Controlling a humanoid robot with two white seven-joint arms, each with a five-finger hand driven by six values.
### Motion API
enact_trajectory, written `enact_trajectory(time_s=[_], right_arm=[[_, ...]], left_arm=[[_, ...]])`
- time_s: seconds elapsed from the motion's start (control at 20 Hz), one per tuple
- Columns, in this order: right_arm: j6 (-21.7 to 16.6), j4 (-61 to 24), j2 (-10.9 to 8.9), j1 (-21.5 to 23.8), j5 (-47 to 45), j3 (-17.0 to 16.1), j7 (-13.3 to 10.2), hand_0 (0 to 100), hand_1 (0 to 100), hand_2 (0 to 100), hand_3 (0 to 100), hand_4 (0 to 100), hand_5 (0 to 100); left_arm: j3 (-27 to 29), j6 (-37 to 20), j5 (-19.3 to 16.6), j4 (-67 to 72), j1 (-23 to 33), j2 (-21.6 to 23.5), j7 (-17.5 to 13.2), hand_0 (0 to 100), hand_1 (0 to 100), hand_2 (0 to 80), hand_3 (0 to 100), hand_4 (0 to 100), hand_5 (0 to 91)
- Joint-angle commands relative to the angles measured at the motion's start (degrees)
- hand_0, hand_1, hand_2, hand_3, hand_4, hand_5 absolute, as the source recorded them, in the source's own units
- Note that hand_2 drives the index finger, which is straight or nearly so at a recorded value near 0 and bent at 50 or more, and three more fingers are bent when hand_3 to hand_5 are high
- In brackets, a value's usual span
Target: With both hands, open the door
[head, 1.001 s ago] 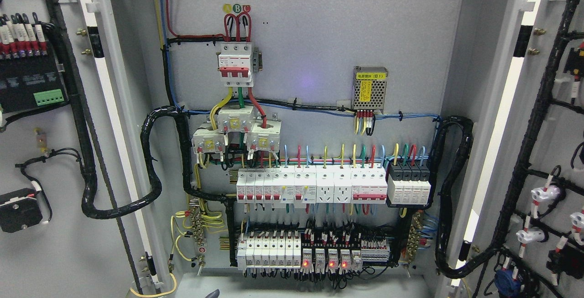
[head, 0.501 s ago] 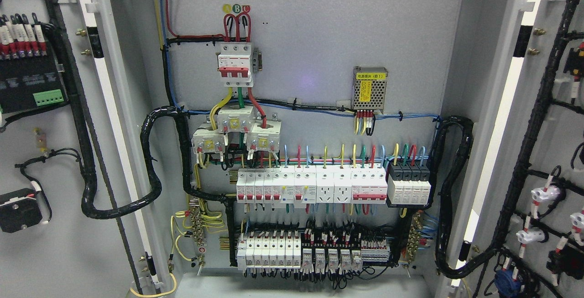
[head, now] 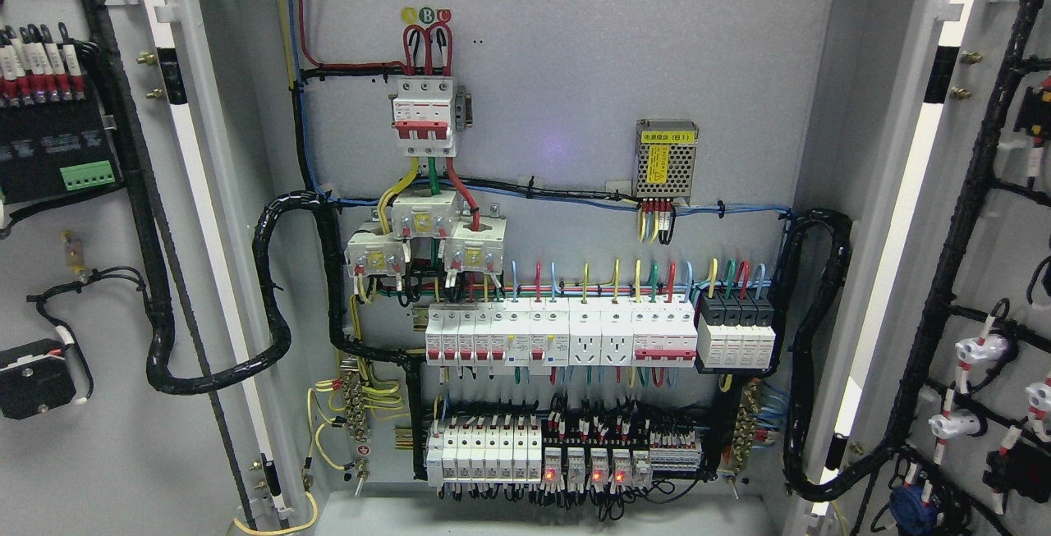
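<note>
The grey electrical cabinet stands open. The left door (head: 57,437) is swung out to the left, its inner face with a black module and green terminal strip toward me. The right door (head: 1010,216) is swung out to the right, with black cable looms and white lamp holders on its inner face. Between them the back panel (head: 575,68) carries rows of white breakers (head: 558,335). Neither of my hands shows in the head view.
A small metal power supply (head: 666,160) with a yellow label sits upper right on the panel. Thick black cable bundles (head: 275,290) loop from the panel to each door. Relays with red lights (head: 583,470) line the bottom row. The cabinet floor (head: 534,515) is at the bottom edge.
A dark fingertip that showed at the bottom edge left of the middle 1.0 s ago has gone out of view. The relay lights went dark and are lit again. The doors have not moved.
</note>
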Motion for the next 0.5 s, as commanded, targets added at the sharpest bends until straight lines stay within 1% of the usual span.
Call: enact_trajectory(time_s=[0.0, 0.05, 0.15, 0.2, 0.25, 0.3, 0.35, 0.45], right_arm=[[2.1, 28.4, 0.00, -2.4, 0.4, 2.3, -8.0, 0, 0, 0, 0, 0, 0], [3.0, 28.4, 0.01, -2.4, 0.6, 2.4, -12.3, 0, 0, 0, 0, 0, 0], [5.3, 28.5, 0.09, -2.4, 2.4, 3.2, -21.1, 0, 0, 0, 0, 0, 0], [6.2, 28.8, 0.01, -2.4, 3.8, 3.5, -25.0, 0, 0, 0, 0, 0, 0], [7.3, 29.2, -0.08, -2.3, 5.3, 3.6, -28.2, 0, 0, 0, 0, 0, 0], [8.7, 30.0, -0.17, -2.3, 7.4, 3.6, -30.3, 0, 0, 0, 0, 0, 0], [10.8, 30.7, -0.17, -2.3, 9.7, 3.6, -31.5, 0, 0, 0, 0, 0, 0], [15.4, 31.5, -0.17, -2.2, 13.6, 3.6, -32.4, 0, 0, 0, 0, 0, 0]], left_arm=[[4.3, 16.6, 2.3, 28.1, -1.3, 0.1, -0.2, 0, 0, 0.0, 0, 0, 0.0], [4.3, 17.9, 2.3, 28.1, -1.1, 0.5, -0.2, 0, 0, 0.0, 0, 0, 0.0], [4.3, 18.3, 2.2, 28.1, -0.7, 0.7, -0.3, 0, 0, 0.0, 0, 0, 0.0], [4.3, 18.6, 2.2, 28.1, -0.5, 0.7, -0.2, 0, 0, 0.0, 0, 0, 0.0], [4.3, 19.4, 2.2, 28.1, -0.2, 0.7, -0.2, 0, 0, 0.0, 0, 0, 0.0], [4.3, 20.1, 2.2, 28.1, 0.0, 0.7, -0.2, 0, 0, 0.0, 0, 0, 0.0], [4.3, 21.0, 2.2, 28.1, 0.0, 0.7, -0.2, 0, 0, 0.0, 0, 0, 0.0], [4.3, 21.9, 2.2, 28.1, 0.0, 0.7, -0.2, 0, 0, 0.0, 0, 0, 0.0]])
